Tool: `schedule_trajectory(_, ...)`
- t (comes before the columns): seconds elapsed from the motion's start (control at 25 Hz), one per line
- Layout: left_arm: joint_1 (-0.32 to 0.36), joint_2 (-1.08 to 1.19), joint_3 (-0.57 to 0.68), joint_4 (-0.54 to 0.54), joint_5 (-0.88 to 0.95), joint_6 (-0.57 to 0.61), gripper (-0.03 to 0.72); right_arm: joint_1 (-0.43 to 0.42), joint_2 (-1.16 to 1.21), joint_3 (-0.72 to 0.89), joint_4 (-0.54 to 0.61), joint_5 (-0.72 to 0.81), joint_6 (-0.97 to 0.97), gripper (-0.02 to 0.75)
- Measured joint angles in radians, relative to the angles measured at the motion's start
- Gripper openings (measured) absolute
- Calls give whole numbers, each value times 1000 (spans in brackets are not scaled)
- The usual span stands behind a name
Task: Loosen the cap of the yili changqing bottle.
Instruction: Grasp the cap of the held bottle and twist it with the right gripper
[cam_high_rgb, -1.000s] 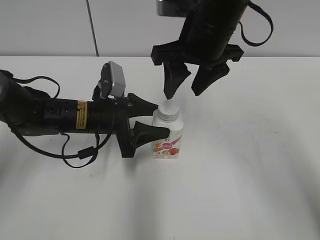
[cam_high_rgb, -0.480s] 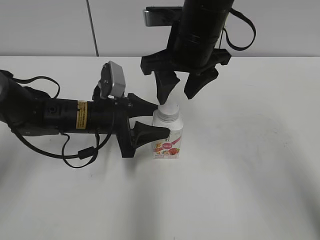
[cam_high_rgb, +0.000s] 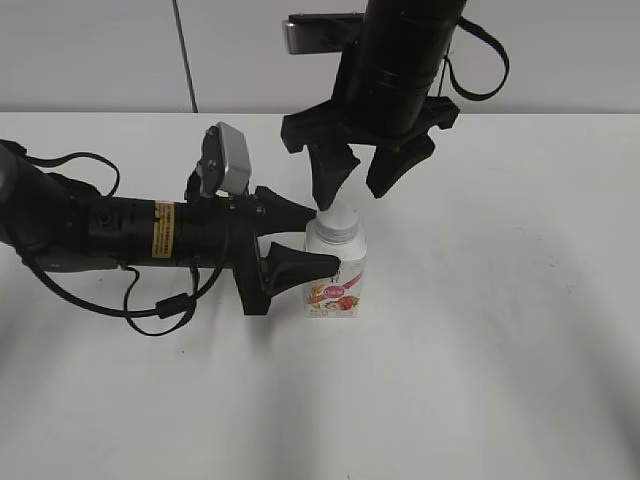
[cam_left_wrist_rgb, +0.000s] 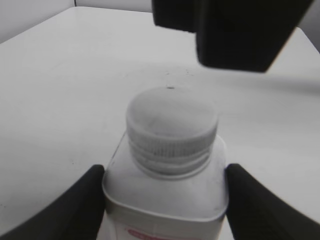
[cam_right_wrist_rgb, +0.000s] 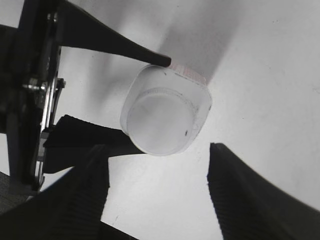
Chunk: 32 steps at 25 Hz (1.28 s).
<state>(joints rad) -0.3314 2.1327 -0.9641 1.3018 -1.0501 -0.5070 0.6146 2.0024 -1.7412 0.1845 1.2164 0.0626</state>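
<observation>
You have the small squat white plastic bottle with the pink-red fruit label (cam_high_rgb: 337, 268) standing upright just right of centre in the exterior view, on the plain white tabletop (cam_high_rgb: 500, 330). Its round white ribbed screw cap (cam_high_rgb: 338, 219) sits on the neck; in the left wrist view the cap (cam_left_wrist_rgb: 172, 131) fills the middle of the frame, above the bottle's shoulders (cam_left_wrist_rgb: 165, 195). Your left gripper (cam_high_rgb: 312, 240) lies horizontally, reaching in from the left edge of the frame, with its black fingers (cam_high_rgb: 296, 270) closed against opposite sides of the bottle's body; the left wrist view shows both pads touching the shoulders. Your right gripper (cam_high_rgb: 357, 186) hangs from the upper middle of the frame, pointing down, jaws spread wide, its left fingertip just beside the cap's edge. In the right wrist view the cap (cam_right_wrist_rgb: 161, 119) lies in the centre, above the gap between the two ribbed fingers (cam_right_wrist_rgb: 235, 192), which stand apart from it.
</observation>
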Motion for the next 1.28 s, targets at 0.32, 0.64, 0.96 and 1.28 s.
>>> schedule_trajectory(0.32,0,0,0,0,0,-1,442,3,66,-50,-2,1,-23,493)
schedule_trajectory(0.64,0,0,0,-1,5,-2,442,23,97,-58,-52,1,-41,493)
schedule_trajectory(0.96,0,-1,0,-1,6,-2,442,24,115,-58,-64,1,-42,467)
schedule_trajectory(1.28,0,-1,0,-2,7,-2,442,26,115,-60,-58,1,-142,389)
